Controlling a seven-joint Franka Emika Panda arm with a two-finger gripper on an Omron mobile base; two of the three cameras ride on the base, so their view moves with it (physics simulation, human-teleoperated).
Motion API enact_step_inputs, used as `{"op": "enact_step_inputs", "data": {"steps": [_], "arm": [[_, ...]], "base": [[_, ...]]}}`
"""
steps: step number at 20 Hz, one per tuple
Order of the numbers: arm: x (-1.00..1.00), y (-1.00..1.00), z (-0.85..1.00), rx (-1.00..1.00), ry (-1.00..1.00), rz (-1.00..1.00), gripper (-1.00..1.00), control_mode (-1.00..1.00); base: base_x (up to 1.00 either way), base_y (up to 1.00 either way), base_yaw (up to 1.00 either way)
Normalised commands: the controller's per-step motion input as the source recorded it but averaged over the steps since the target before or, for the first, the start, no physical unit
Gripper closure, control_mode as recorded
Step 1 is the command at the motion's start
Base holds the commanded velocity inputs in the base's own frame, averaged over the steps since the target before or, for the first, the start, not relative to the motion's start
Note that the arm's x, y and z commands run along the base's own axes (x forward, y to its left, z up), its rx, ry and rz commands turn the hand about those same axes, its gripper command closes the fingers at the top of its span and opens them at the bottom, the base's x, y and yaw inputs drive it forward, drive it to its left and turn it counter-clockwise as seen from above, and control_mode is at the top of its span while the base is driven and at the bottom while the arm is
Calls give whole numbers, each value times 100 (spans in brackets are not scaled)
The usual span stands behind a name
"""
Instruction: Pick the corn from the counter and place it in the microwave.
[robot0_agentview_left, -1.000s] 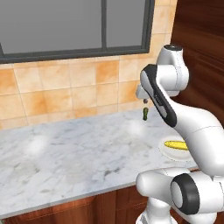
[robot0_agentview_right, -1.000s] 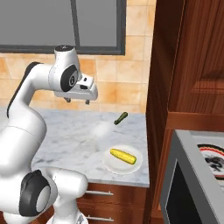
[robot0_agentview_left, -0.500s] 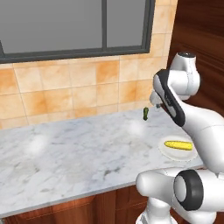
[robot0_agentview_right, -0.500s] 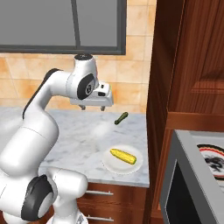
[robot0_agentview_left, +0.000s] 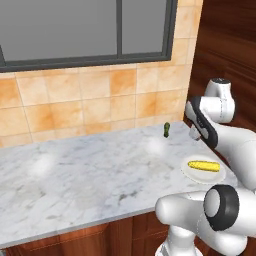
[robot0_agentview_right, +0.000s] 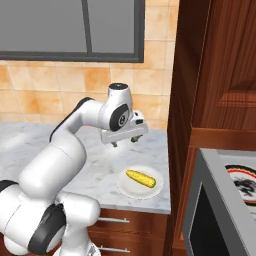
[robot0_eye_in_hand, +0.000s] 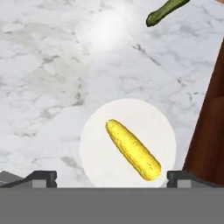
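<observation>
a: where's the corn (robot0_eye_in_hand: 133, 150)?
b: i see it lying on a white plate (robot0_eye_in_hand: 98, 131) on the marbled desk (robot0_agentview_left: 85, 175), near the desk's right end beside the dark wood cabinet (robot0_agentview_right: 215, 75).
a: and the hand (robot0_agentview_right: 123, 141)?
b: it hangs above the plate, apart from the corn. its 2 fingertips (robot0_eye_in_hand: 41, 177) sit wide apart, nothing between them.
a: anything else nearby?
b: a small green vegetable (robot0_agentview_left: 166, 129) by the tiled wall, and the microwave (robot0_agentview_right: 220, 210) at the lower right with its turntable plate (robot0_agentview_right: 244, 182) showing.
</observation>
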Motion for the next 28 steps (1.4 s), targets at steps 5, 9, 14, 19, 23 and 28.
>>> {"op": "enact_step_inputs", "data": {"steps": [5, 9, 14, 19, 23, 28], "arm": [[-2, -26, -48, -9, 2, 31, -100, -100], [7, -5, -46, 0, 3, 16, -100, -100], [0, -3, -56, -2, 9, 2, -100, -100], [14, -2, -61, -9, 15, 0, -100, -100], [7, -24, -33, -2, 5, 0, -100, -100], [0, -24, -34, -1, 3, 0, -100, -100]], "base": [[0, 0, 0], [0, 0, 0], [0, 0, 0], [0, 0, 0], [0, 0, 0], [0, 0, 0]]}}
